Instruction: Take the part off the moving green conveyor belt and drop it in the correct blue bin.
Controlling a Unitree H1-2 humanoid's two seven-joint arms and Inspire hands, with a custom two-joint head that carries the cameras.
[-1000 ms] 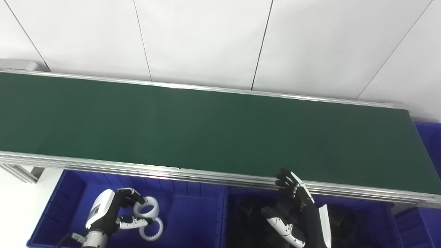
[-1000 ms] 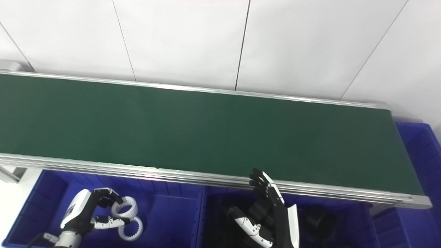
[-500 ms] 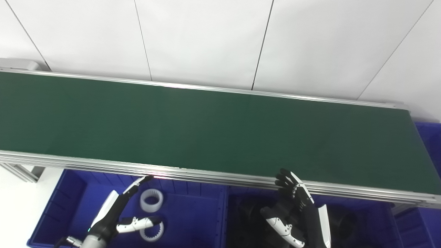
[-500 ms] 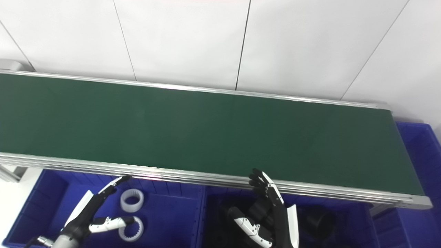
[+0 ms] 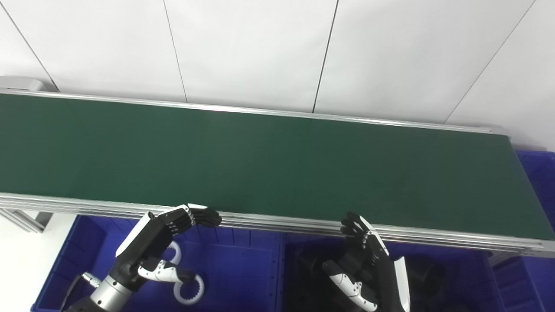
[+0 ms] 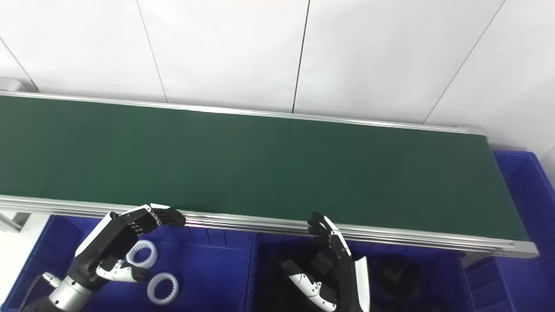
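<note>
Left hand (image 6: 115, 242): we see it empty, fingers spread, above the left blue bin (image 6: 217, 277).
Right hand (image 6: 331, 264): open, empty.
White rings (image 6: 142, 254): two on that bin's floor.
Right bin: dark parts, we think.

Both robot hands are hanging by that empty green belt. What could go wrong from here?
The open left hand sits close to the conveyor's silver metal rail, so lifting carelessly might clip it. The open right hand is equally near. With the green conveyor belt bare, a part arriving fast could slip past both.
</note>
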